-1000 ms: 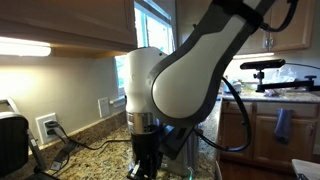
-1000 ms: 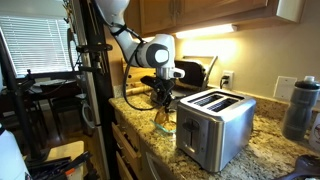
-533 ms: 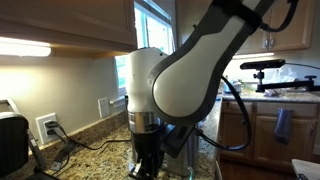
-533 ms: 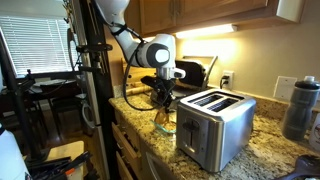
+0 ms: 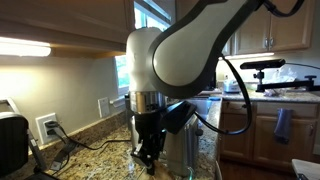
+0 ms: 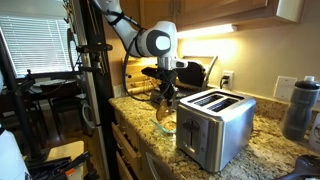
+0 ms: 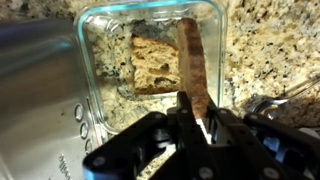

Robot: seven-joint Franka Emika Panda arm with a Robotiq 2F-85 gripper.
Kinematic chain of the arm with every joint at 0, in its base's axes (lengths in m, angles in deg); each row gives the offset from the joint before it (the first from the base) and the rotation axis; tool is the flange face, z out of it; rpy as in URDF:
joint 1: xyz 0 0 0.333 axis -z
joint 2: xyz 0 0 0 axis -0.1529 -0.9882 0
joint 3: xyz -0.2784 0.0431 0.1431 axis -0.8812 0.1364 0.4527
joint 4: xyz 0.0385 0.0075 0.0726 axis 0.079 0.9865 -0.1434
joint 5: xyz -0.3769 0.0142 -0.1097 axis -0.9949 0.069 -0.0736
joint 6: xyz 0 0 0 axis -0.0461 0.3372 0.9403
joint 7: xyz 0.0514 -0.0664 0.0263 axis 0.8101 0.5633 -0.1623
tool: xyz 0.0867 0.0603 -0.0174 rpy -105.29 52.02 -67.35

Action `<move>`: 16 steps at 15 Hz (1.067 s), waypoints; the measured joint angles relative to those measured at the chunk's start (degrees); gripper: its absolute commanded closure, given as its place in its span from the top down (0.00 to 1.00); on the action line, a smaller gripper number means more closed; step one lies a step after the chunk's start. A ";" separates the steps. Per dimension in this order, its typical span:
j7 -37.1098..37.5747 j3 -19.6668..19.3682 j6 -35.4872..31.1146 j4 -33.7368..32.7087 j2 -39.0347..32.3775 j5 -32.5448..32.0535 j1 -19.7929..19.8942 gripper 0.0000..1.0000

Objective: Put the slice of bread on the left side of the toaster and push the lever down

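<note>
In the wrist view my gripper (image 7: 195, 105) is shut on a slice of bread (image 7: 192, 55), held edge-on with its brown crust showing. It hangs above a clear glass container (image 7: 150, 12) that holds another tan slice (image 7: 152, 65). The stainless-steel toaster (image 7: 40, 90) fills the left of that view. In an exterior view my gripper (image 6: 165, 103) hangs over the container (image 6: 165, 126), just beside the toaster's narrow end (image 6: 215, 120). In an exterior view my gripper (image 5: 148, 155) is in front of the toaster (image 5: 185, 150), which the arm mostly hides.
A black appliance (image 6: 195, 72) stands against the back wall behind the toaster. A dark bottle (image 6: 300, 108) stands past the toaster's far end. Cables (image 5: 80, 145) run over the granite counter (image 6: 270, 150) from a wall outlet (image 5: 47, 126).
My gripper has risen a little above the glass container with the slice in it. The toaster and the container have not moved.
</note>
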 measured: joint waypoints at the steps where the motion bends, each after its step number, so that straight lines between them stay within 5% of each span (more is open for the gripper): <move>1: 0.00 -0.27 0.82 -0.08 0.99 0.00 0.08 0.07; 16: -2.51 -3.68 9.69 -10.79 6.23 -1.97 4.63 0.07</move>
